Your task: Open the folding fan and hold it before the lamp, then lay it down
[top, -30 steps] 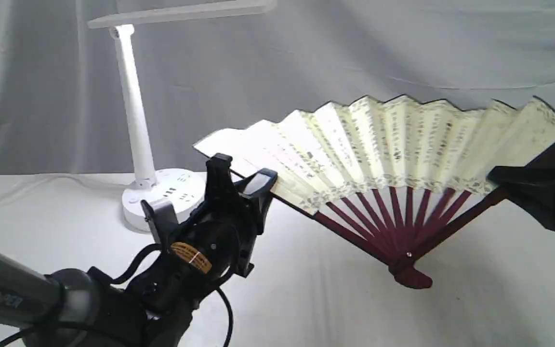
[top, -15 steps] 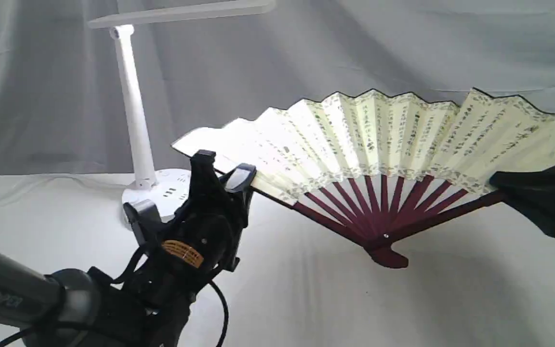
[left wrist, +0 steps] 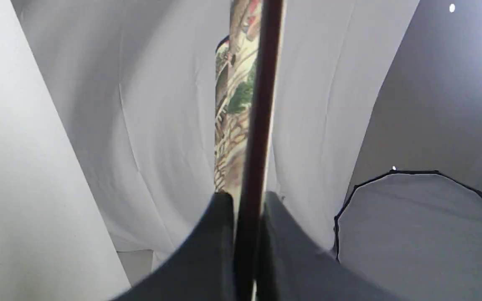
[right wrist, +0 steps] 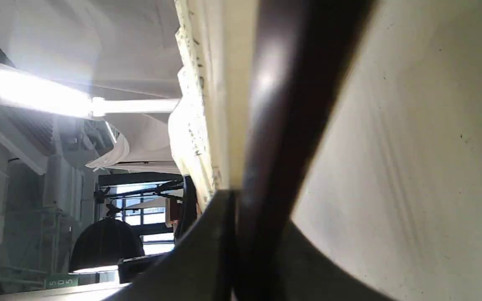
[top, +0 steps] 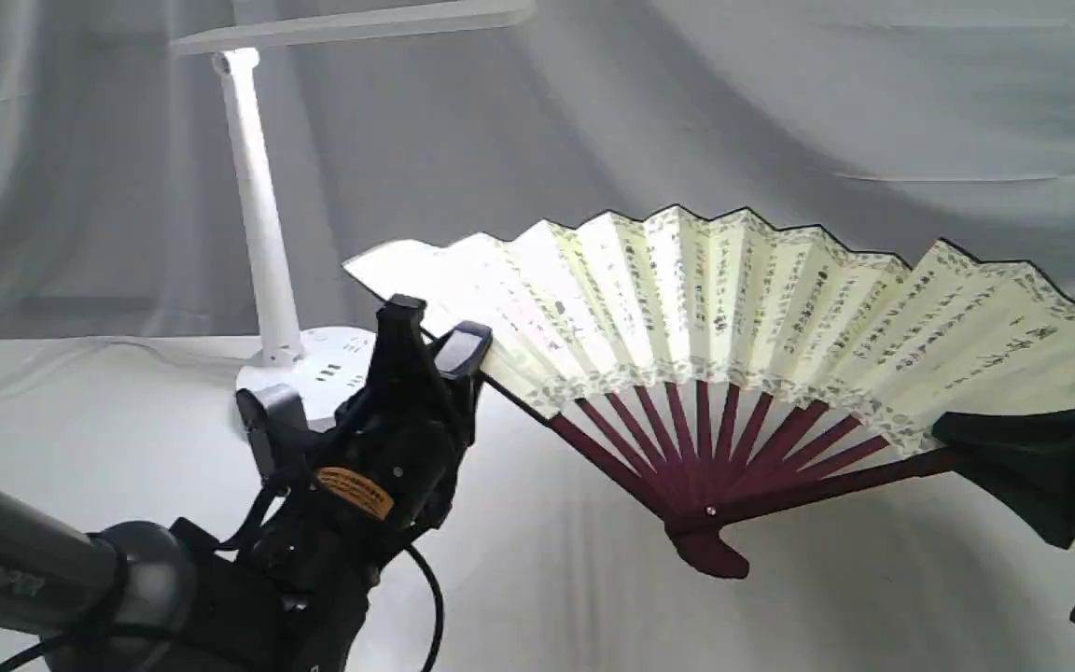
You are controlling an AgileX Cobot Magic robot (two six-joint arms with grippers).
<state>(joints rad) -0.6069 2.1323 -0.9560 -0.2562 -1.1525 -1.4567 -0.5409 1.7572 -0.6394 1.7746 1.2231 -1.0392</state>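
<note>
The folding fan [top: 724,308] is spread wide above the table, cream pleats with black script, maroon ribs meeting at a pivot low in the middle. My left gripper [top: 439,350] is shut on its left guard; the wrist view shows the dark guard [left wrist: 257,125] pinched between the fingers [left wrist: 211,251]. At the right edge my right gripper [top: 976,437] is shut on the other guard [right wrist: 291,125]. The white lamp [top: 262,233] stands at the back left, its base partly hidden behind my left gripper, its flat head at the top. The lit head [right wrist: 40,94] also shows in the right wrist view.
A white cloth covers the table [top: 593,597] and hangs as a backdrop [top: 780,103]. The left arm's grey link [top: 24,579] and black cable [top: 430,597] fill the lower left corner. A black-rimmed white panel [left wrist: 412,225] appears in the left wrist view.
The fan has shifted left and its right side has dropped, so the pivot now sits lower and further left. Both grippers have kept their hold on the guards.
</note>
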